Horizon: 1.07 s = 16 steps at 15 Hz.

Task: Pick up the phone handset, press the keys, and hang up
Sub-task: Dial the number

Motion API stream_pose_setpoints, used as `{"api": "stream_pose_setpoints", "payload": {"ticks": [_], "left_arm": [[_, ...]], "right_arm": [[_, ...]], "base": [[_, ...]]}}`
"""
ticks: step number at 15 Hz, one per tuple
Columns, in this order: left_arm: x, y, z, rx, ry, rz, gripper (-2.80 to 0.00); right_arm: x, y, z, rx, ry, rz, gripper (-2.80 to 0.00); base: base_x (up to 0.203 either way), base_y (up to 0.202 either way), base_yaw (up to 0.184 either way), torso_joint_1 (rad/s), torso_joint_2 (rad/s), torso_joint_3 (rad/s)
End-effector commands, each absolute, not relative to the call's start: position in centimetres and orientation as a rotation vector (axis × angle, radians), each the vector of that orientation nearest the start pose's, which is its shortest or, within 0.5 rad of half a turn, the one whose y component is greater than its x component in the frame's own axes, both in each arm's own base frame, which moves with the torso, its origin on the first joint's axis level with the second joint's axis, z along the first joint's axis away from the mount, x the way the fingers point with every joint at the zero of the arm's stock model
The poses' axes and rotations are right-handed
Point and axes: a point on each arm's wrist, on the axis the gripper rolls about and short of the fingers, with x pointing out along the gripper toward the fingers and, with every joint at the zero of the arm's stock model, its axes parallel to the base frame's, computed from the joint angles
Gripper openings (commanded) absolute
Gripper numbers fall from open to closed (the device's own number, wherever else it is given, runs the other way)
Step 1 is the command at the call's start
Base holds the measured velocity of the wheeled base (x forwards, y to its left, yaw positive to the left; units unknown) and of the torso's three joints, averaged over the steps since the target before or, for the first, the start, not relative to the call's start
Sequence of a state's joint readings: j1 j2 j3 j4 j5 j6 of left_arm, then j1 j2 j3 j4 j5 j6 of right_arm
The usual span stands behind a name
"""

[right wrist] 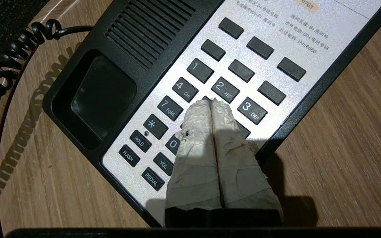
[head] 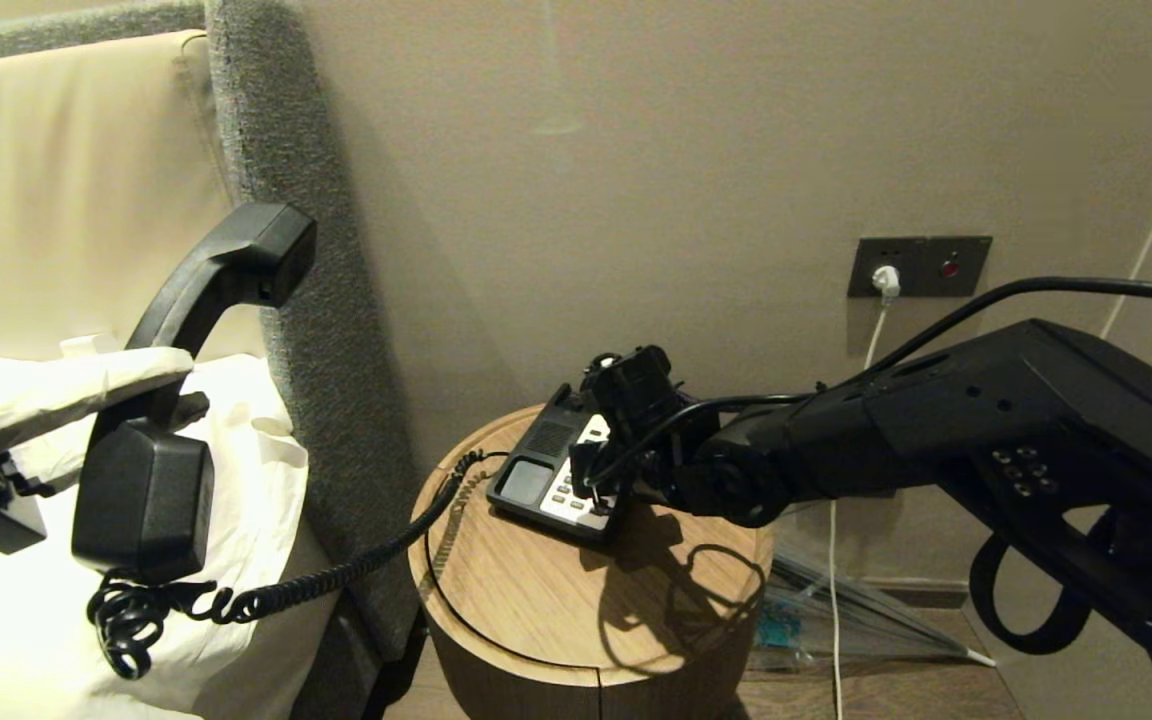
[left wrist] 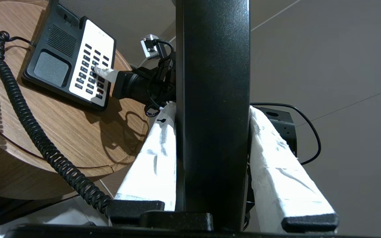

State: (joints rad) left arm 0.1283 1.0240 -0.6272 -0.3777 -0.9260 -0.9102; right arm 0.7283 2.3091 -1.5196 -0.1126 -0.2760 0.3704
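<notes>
Right gripper (right wrist: 211,103) (closed) on keys (right wrist: 225,87)

looks like a hotel bedroom: padded cream headboard (head: 56,170), white pillow (head: 236,480), round wooden bedside bench (head: 536,600), corded desk phone (head: 536,480) listing room extension and wifi details.

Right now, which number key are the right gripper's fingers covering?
The hidden 5 key: the fingers rest below key 2, between 4 and a covered key; 8 and 9 are hidden too.
</notes>
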Motion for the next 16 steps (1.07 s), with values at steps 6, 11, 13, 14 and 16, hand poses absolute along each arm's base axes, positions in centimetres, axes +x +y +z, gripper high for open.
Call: {"api": "stream_pose_setpoints", "payload": {"ticks": [6, 11, 13, 14, 16], "left_arm": [[12.92, -0.15, 25.46, -0.877, 0.387, -0.735, -2.80], [12.92, -0.15, 25.42, -0.878, 0.389, -0.734, -2.80], [12.92, -0.15, 25.42, -0.878, 0.389, -0.734, -2.80], [12.92, -0.15, 25.42, -0.878, 0.389, -0.734, -2.80], [12.95, -0.14, 25.36, -0.880, 0.391, -0.733, -2.80]], "right_arm": [[34.81, 29.96, 8.35, 0.026, 0.668, 0.308, -2.80], [34.73, 29.93, 7.93, 0.020, 0.678, 0.306, -2.80], [34.85, 29.99, 7.69, 0.019, 0.680, 0.305, -2.80], [34.83, 30.06, 7.76, 0.019, 0.679, 0.307, -2.80], [34.77, 30.01, 8.09, 0.023, 0.675, 0.308, -2.80]], "base": [[0.000, 0.000, 0.000, 0.000, 0.00, 0.000], [0.000, 0.000, 0.000, 0.000, 0.00, 0.000], [0.000, 0.000, 0.000, 0.000, 0.00, 0.000], [0.000, 0.000, 0.000, 0.000, 0.00, 0.000], [0.000, 0.000, 0.000, 0.000, 0.00, 0.000]]}}
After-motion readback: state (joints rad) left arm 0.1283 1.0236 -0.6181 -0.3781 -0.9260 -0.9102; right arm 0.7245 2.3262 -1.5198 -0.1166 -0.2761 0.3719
